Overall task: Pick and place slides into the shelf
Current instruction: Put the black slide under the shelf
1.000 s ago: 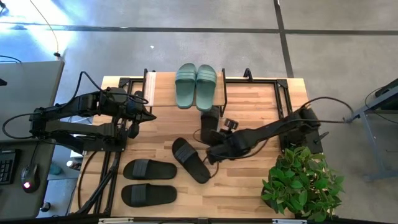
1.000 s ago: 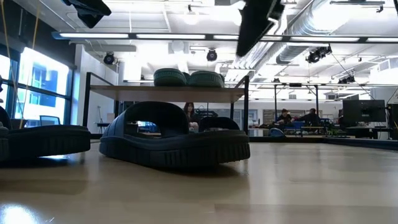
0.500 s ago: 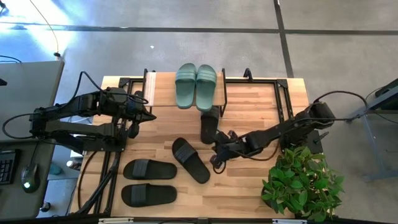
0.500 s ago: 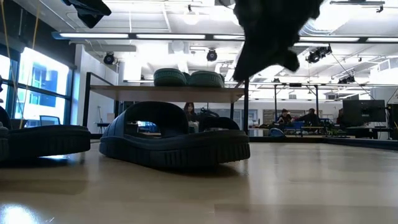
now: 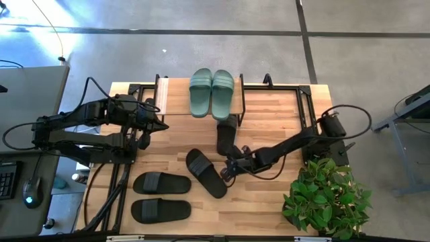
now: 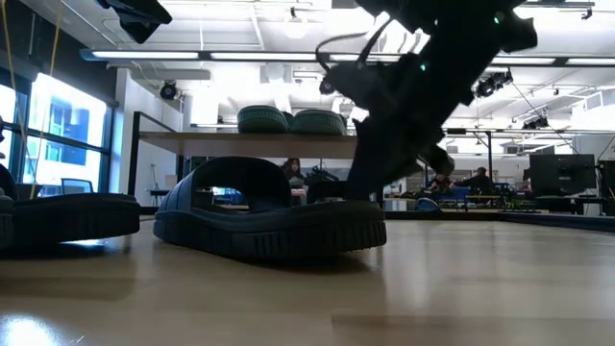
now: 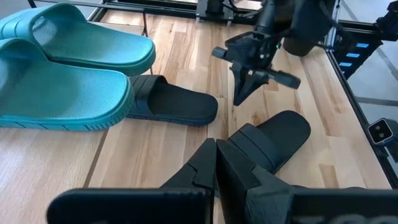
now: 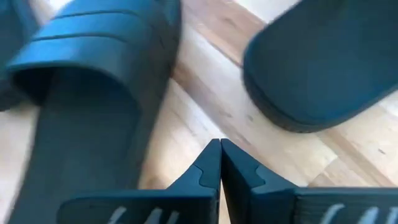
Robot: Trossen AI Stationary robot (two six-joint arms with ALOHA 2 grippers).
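A sage-green pair of slides [image 5: 211,92] lies on the shelf's top board [image 5: 176,91] at the table's far edge. One black slide [image 5: 227,133] lies partly under the shelf. Another black slide [image 5: 205,173] lies slanted at mid-table. Two more black slides [image 5: 161,183] [image 5: 160,210] lie near the front edge. My right gripper [image 5: 229,171] is shut and points steeply down, low over bare wood between the slanted slide [image 8: 81,87] and the one by the shelf [image 8: 323,68], with a gap to both in the left wrist view. My left gripper [image 5: 163,126] hovers shut at the left.
A potted plant [image 5: 326,196] stands at the table's near right corner, close to my right arm. Black metal frame rails [image 5: 306,111] run along the far right. People sit in the room [image 6: 442,181] beyond the table.
My right gripper has come down from well above the table to just over the wood beside the slanted black slide, and its wrist has rolled on the way. The slides have stayed where they were.
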